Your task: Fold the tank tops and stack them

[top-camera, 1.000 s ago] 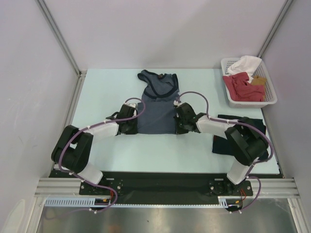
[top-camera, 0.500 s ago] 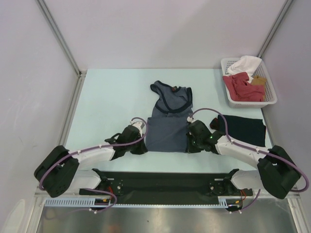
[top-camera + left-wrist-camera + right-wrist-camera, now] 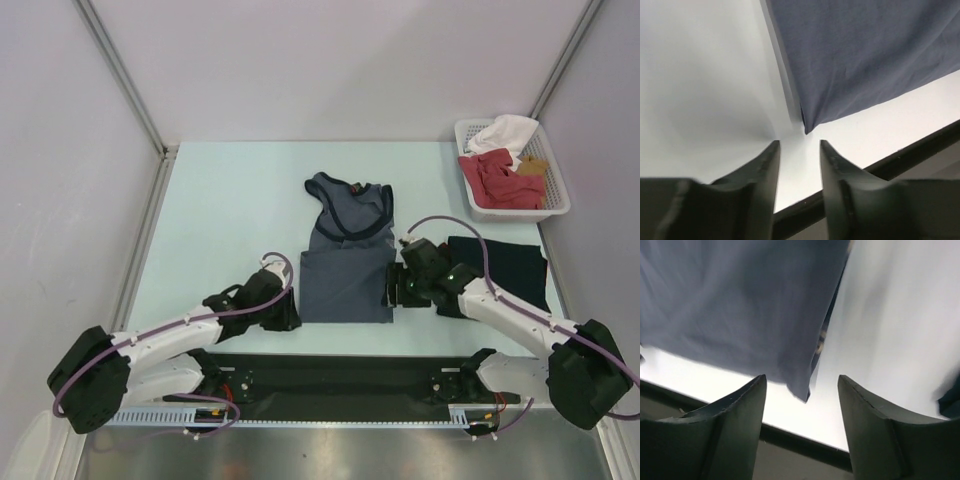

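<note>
Two claws, my left claw [image 3: 799,144] and my right claw [image 3: 801,377], gape empty just off the near corners of the slate-blue cloth tank top [image 3: 345,272], partly folded on the pale worktop [image 3: 225,215]; the folded dark navy tank top [image 3: 505,265] lies to its right.

I'm seeing soft, matt, fine-knit cloth on the slate-blue tank top [image 3: 345,270], and the same dull cloth on the navy tank top [image 3: 515,262]. The table [image 3: 220,200] reads smooth and matt. The basket [image 3: 520,211] is white plastic lattice, and the left gripper [image 3: 799,144] is matt black plastic.
</note>
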You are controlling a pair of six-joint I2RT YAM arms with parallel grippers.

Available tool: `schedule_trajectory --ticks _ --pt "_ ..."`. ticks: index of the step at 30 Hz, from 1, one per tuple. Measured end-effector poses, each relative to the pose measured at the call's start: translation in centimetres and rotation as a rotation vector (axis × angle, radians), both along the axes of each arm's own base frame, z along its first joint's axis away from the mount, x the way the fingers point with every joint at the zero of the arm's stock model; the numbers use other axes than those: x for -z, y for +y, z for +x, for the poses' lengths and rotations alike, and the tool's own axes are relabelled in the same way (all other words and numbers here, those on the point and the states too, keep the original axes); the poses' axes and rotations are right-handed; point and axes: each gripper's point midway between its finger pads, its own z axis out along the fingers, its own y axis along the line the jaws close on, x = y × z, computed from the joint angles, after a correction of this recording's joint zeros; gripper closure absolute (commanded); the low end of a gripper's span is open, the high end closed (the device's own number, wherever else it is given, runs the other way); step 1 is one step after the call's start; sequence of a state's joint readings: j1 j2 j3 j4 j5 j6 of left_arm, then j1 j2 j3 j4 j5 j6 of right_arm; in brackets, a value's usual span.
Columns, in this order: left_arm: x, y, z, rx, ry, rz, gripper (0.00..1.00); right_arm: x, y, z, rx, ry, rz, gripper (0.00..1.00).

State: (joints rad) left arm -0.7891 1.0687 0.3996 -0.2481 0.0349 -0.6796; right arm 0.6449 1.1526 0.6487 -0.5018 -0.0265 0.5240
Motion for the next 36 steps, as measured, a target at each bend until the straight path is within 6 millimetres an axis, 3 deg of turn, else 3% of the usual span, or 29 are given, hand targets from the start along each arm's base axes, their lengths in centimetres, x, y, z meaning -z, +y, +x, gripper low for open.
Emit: schedule_trajectory --ticks 4,6,10,14,20,28,33,36 --pt "-0.4 0.2 0.0 -0.008 -0.011 -0.002 0.39 -2.5 -0.7 3.2 0.065 -0.048 0.055 0.30" --pt "-0.4 0.3 0.0 -0.011 -0.010 0.002 0.32 -4.3 0.0 5.1 0.069 -0.081 0.091 0.29" --pt "-0.4 0.0 0.3 -0.012 -0.019 -0.007 0.30 -7.5 2.9 9.7 0.035 -0.143 0.152 0.34" --pt "-0.2 -0.7 1.1 -0.010 -0.023 -0.009 0.32 -8.7 6.4 15.0 0.014 -0.190 0.191 0.45" --pt "-0.1 -2.4 2.7 -0.009 -0.039 -0.027 0.37 -6.9 10.4 21.7 0.016 -0.201 0.187 0.41" --pt "0.2 -3.2 3.2 -0.002 -0.043 -0.042 0.54 -3.4 14.2 29.5 0.044 -0.230 0.133 0.39" --pt "0.3 -3.4 3.1 0.006 -0.040 -0.053 0.59 -0.6 15.5 32.3 0.067 -0.242 0.047 0.38" --pt "0.4 -3.5 3.0 0.012 -0.040 -0.063 0.64 1.4 15.9 32.8 0.070 -0.232 -0.012 0.41"
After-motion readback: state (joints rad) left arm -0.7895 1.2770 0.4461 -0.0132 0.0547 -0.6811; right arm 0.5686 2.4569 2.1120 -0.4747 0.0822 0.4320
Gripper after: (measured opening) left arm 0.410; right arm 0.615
